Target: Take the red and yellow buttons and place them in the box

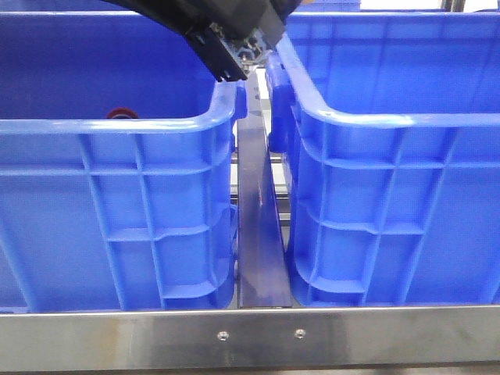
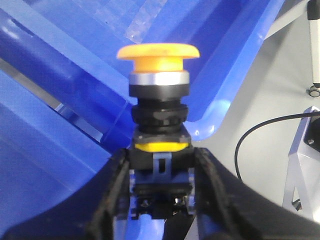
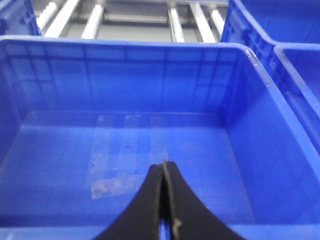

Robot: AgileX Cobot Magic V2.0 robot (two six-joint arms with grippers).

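Note:
My left gripper point(image 2: 161, 172) is shut on the yellow button point(image 2: 159, 75), holding its dark body between the fingers, the yellow-orange domed cap pointing away. In the front view the left gripper point(image 1: 234, 55) hangs above the gap between the two blue boxes, at the left box's near right corner. The red button point(image 1: 123, 114) shows only as a dark red rim behind the near wall of the left box point(image 1: 117, 195). My right gripper point(image 3: 163, 172) is shut and empty above the bare floor of a blue box point(image 3: 125, 145).
The right blue box point(image 1: 391, 203) stands next to the left one, with a metal divider rail point(image 1: 258, 226) between them. A steel bar point(image 1: 250, 337) runs along the front. More blue boxes point(image 3: 280, 30) and rollers lie beyond in the right wrist view.

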